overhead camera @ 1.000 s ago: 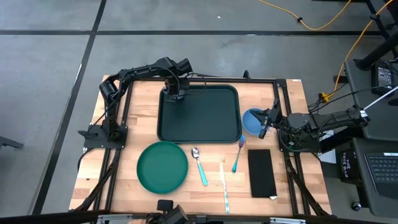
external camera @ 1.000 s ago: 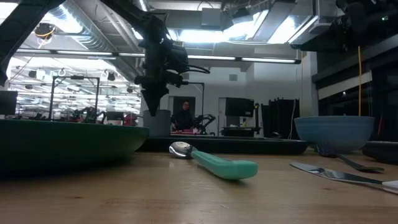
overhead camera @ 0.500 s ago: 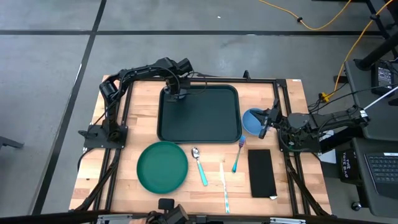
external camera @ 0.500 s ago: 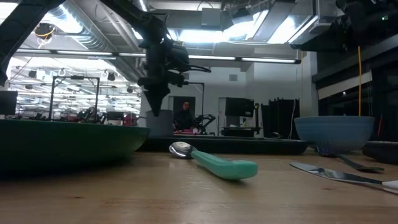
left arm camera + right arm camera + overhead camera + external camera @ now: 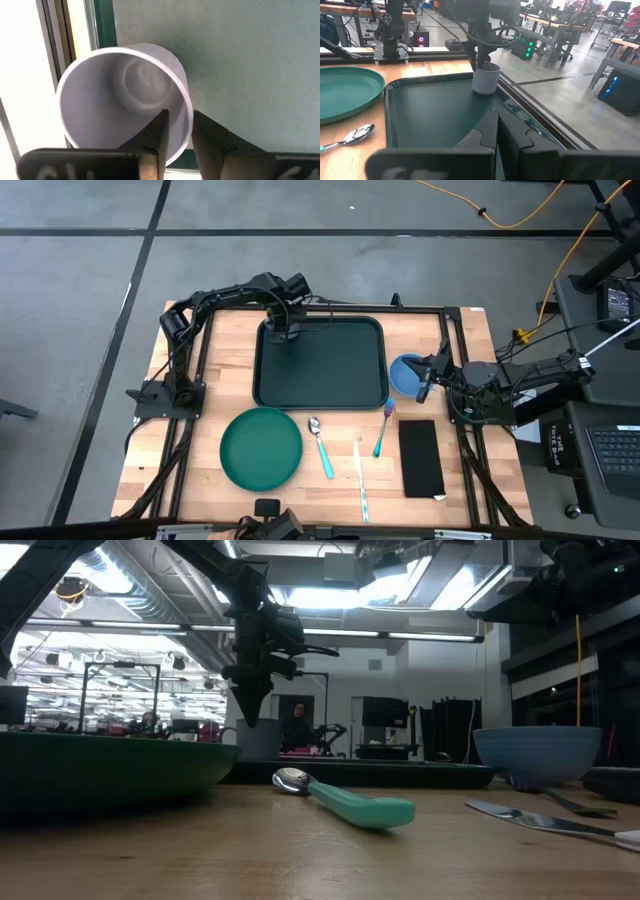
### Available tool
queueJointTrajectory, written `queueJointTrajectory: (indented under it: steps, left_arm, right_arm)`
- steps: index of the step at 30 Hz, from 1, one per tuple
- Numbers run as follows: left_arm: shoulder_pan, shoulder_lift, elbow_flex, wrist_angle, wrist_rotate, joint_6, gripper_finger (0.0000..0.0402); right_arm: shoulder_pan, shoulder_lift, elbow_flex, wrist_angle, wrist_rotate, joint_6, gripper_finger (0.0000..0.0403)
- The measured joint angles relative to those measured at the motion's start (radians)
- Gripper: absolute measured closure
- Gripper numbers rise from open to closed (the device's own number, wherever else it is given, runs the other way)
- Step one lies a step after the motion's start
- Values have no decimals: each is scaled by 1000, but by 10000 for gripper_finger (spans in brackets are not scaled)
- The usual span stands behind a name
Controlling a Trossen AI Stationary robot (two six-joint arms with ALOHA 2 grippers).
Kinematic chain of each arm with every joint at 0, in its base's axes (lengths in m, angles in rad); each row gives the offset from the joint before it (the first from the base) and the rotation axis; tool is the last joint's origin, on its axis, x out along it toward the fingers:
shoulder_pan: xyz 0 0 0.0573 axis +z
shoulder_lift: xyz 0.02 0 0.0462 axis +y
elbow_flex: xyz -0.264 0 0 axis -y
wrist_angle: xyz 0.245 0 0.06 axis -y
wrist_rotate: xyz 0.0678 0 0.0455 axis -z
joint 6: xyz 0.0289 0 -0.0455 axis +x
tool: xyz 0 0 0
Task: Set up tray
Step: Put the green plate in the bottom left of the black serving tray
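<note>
Cup point(image 5: 125, 95) stands in the tray's point(image 5: 330, 370) corner, left gripper point(image 5: 177, 135) jaws parted astride its rim, right gripper point(image 5: 496, 131) shut.

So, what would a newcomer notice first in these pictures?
Probably the tray in the middle of the table, with a white cup standing in its far left corner. The left gripper is right at the cup, its fingers straddling the rim. A green plate lies just in front of the tray.

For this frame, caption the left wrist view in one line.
Left gripper straddles the rim of a white cup standing in the tray corner.
</note>
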Motion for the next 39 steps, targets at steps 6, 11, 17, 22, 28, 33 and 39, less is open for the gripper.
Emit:
queueJointTrajectory:
  steps: [6,11,17,22,28,33,39]
  left_arm:
    - [0,0,0,0,0,-17,294]
    - [0,0,0,0,0,-35,274]
    - [-2,-6,2,-1,-11,-43,258]
    - [-13,-6,38,-24,-12,-58,248]
    - [-24,-6,100,-86,-12,-58,245]
    - [-31,-6,161,-177,-47,-129,249]
    - [-35,-7,203,-245,-72,-159,257]
  right_arm:
    - [0,0,0,0,0,-2,393]
    - [0,0,0,0,0,-3,393]
    - [0,0,0,0,0,-3,393]
    - [0,0,0,0,0,-3,393]
    - [0,0,0,0,0,0,393]
    - [0,0,0,-1,0,-2,393]
    - [0,0,0,0,0,-2,393]
